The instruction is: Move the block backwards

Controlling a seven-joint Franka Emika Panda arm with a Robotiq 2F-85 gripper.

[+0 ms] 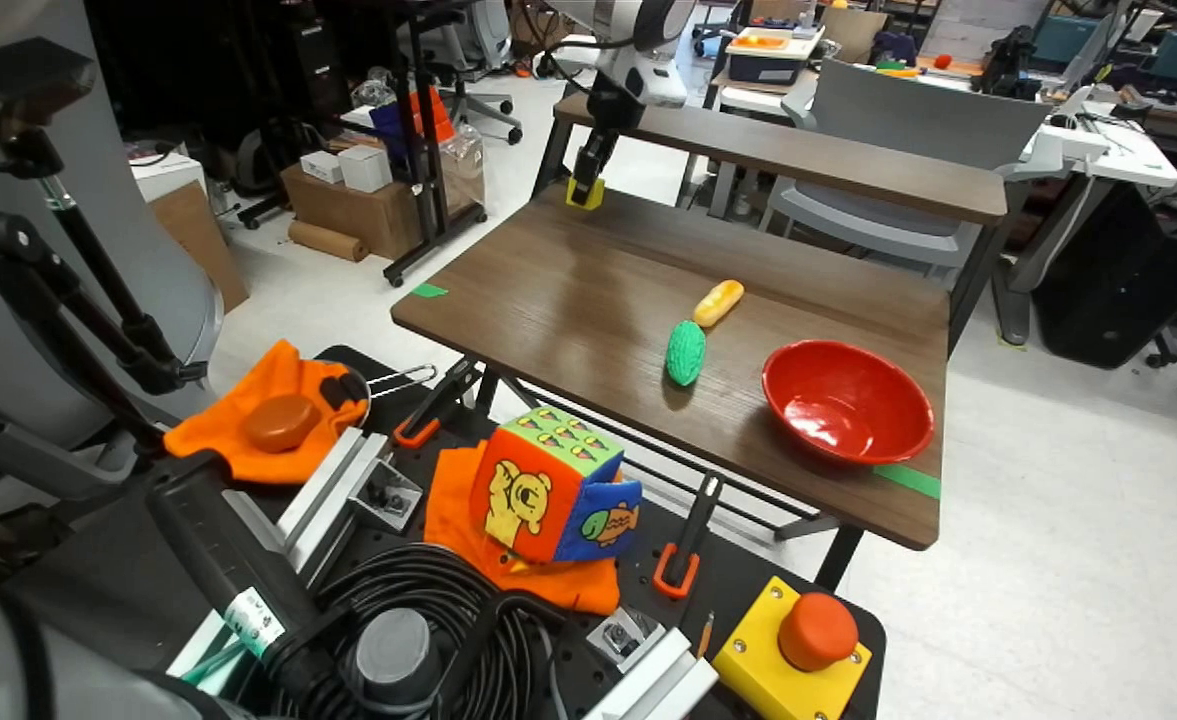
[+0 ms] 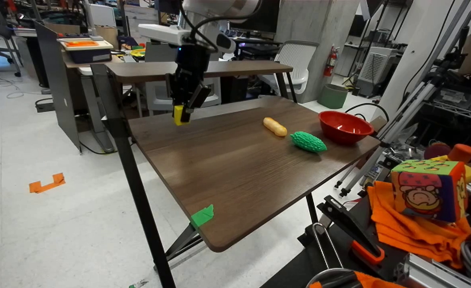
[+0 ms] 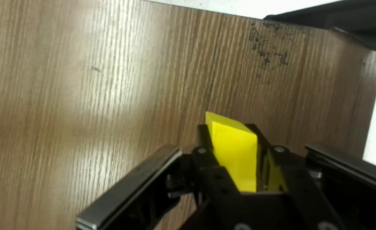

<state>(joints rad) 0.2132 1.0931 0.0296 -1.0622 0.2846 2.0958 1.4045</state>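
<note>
Wrist view, lower centre: your Robotiq gripper (image 3: pixel 231 137), jaws clamped on yellow block (image 3: pixel 235 153); wood-grain tabletop (image 3: pixel 111 95) fills left.

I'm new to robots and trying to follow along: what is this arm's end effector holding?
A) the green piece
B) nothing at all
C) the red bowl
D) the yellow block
D: the wrist view shows the yellow block clasped from both sides by the end effector.

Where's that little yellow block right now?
The yellow block is held in the gripper, low and just right of centre in the wrist view; in an exterior view it shows near the far left corner of the table.
</note>
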